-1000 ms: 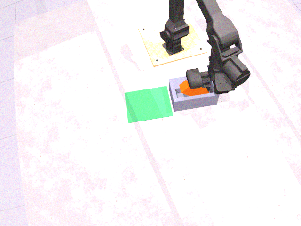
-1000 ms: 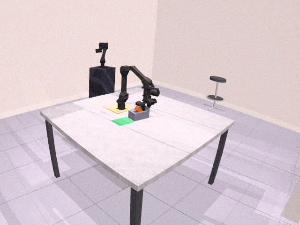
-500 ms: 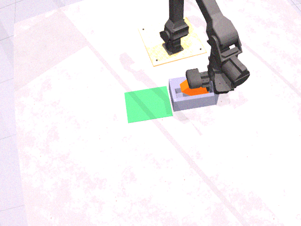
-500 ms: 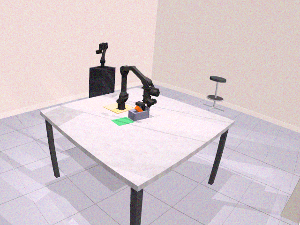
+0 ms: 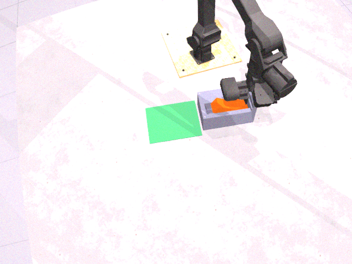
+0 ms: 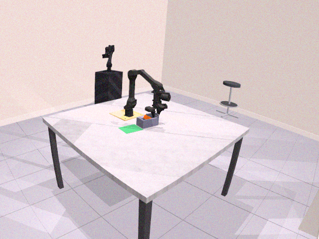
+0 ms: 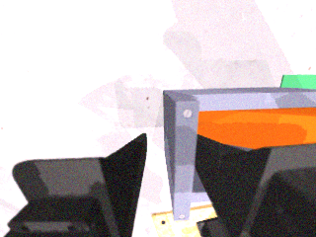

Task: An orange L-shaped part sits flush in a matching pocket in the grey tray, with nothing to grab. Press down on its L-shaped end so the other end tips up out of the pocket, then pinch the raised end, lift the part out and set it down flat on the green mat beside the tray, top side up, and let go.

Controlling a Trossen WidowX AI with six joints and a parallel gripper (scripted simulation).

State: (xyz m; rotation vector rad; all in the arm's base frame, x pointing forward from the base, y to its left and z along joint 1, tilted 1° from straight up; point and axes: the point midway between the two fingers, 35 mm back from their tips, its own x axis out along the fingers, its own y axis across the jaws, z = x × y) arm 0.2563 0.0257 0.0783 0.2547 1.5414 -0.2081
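Orange against grey is what you see first: the L-shaped part (image 5: 227, 105) lies tilted in the grey tray (image 5: 227, 118), one end risen above the rim on the side toward the green mat (image 5: 171, 121), the other end sunk beneath the gripper (image 5: 246, 99). Your top view shows that tilt and a dark strip of bare pocket floor beside the raised end; the wrist view hides both, giving you only a broad orange face behind the tray's end wall (image 7: 179, 148). That close view shows what the overhead cannot: the two dark fingers straddle this wall, one outside the tray, the other inside over the part, jaws parted halfway and clamping nothing. From the exterior camera you can place it all on the table (image 6: 154, 159), toward its far edge and well away from every corner, the arm's wooden base plate (image 6: 120, 115) just behind. The tray holds only the orange part, and the mat lies flat with a narrow gap between its edge and the tray's side.
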